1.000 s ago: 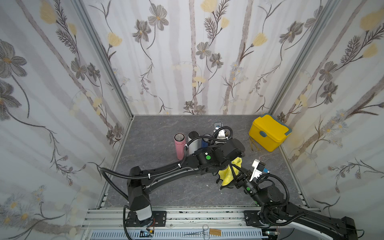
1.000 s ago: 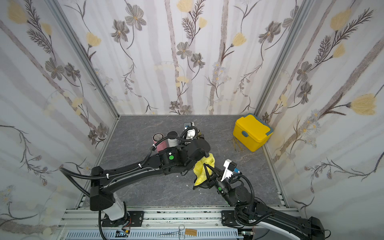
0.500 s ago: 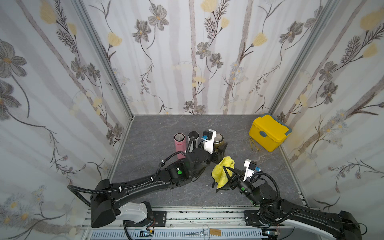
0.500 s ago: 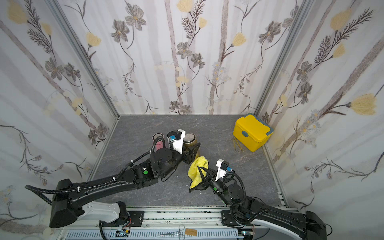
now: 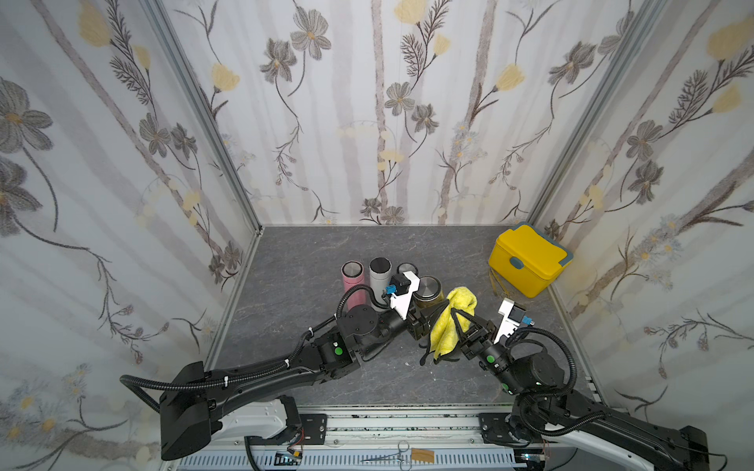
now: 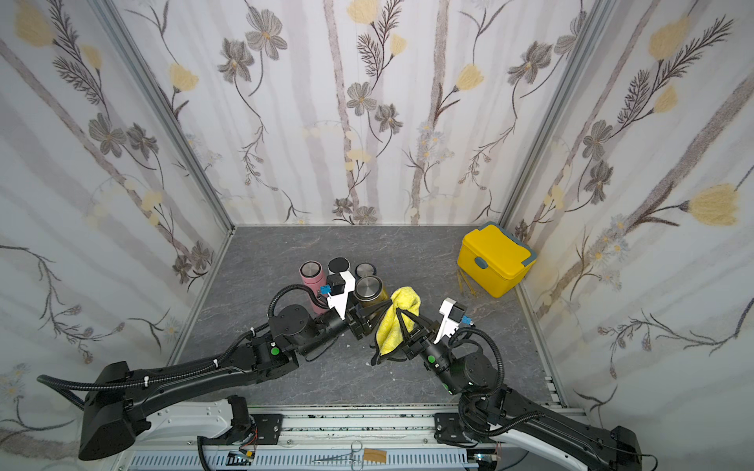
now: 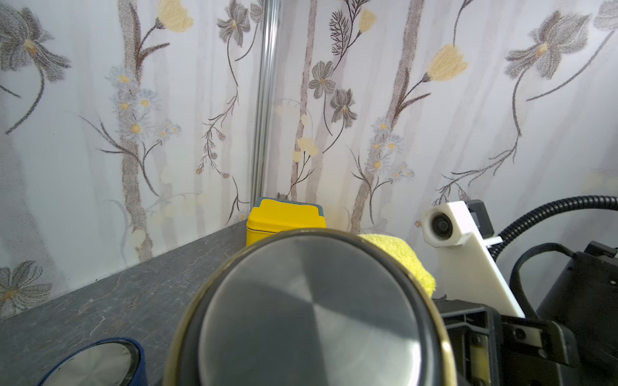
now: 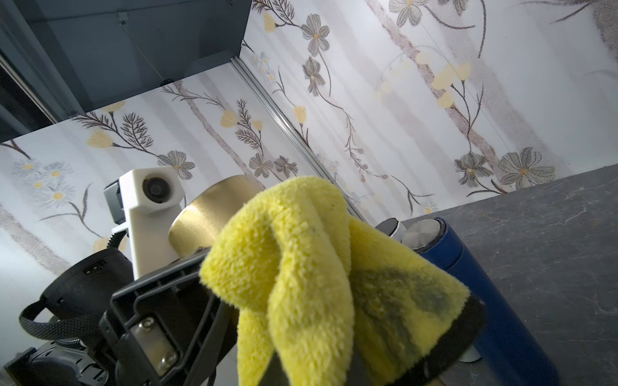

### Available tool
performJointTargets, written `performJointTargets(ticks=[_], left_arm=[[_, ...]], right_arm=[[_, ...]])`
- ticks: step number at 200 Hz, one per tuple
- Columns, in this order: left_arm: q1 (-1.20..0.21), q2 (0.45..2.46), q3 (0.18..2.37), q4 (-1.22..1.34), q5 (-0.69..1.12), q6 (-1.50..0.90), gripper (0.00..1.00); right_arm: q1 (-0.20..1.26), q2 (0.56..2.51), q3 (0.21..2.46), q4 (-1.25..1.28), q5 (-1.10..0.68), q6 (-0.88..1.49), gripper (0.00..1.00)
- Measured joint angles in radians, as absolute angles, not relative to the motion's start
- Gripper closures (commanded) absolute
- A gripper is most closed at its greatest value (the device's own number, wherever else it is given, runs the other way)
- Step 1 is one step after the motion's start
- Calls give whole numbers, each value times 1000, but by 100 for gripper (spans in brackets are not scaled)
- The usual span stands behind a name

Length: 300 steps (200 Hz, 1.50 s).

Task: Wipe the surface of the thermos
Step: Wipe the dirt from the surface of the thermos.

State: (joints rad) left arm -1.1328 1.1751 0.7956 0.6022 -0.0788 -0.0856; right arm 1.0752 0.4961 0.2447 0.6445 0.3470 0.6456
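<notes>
The left gripper (image 5: pixel 424 316) is clamped on the gold thermos (image 5: pixel 427 290), which is held off the worktop (image 5: pixel 310 253) with its steel lid up, a little right of the worktop's middle. In the left wrist view that lid (image 7: pixel 311 310) fills the lower frame, the gold rim seen around it. The right gripper (image 5: pixel 459 322) is pinched shut on the yellow cloth (image 5: pixel 451 318), and the cloth is pressed against the right side of the thermos; in both top views the fabric is draped from beside the lid down past the fingers, with a dark strap (image 5: pixel 426 357) hanging below it. In the right wrist view the cloth (image 8: pixel 301 267) is bunched in front, a greyish stain visible on one fold, and the gold thermos body (image 8: pixel 207 214) is seen just behind it, gripped by the black fingers (image 8: pixel 160 300) of the left arm.

Just behind the held thermos, three more flasks are lined up near the middle of the worktop: a pink flask (image 5: pixel 353 281), a grey flask (image 5: pixel 380 275) beside it, and a blue flask (image 8: pixel 485 300), mostly hidden in the top views by the left wrist camera mount (image 5: pixel 402 295). A yellow box (image 5: pixel 526 261) with a grey latch is set in the far right corner of the worktop, well apart from both arms. Scissors (image 5: pixel 391 454) are seen lying on the rail at the near edge.
</notes>
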Motion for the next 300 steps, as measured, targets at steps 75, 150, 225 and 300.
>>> performJointTargets(ticks=[75, 150, 225, 300], left_arm=[[-1132, 1187, 760, 648, 22, -30, 100], [-1124, 1155, 688, 691, 128, -4, 100], [-1037, 1160, 658, 782, 283, -41, 100], [-1013, 1174, 596, 776, 379, 136, 100]], right_arm=[[998, 451, 165, 543, 366, 707, 100], [995, 546, 109, 653, 278, 692, 100], [994, 507, 236, 607, 210, 653, 100], [986, 769, 81, 797, 138, 643, 100]])
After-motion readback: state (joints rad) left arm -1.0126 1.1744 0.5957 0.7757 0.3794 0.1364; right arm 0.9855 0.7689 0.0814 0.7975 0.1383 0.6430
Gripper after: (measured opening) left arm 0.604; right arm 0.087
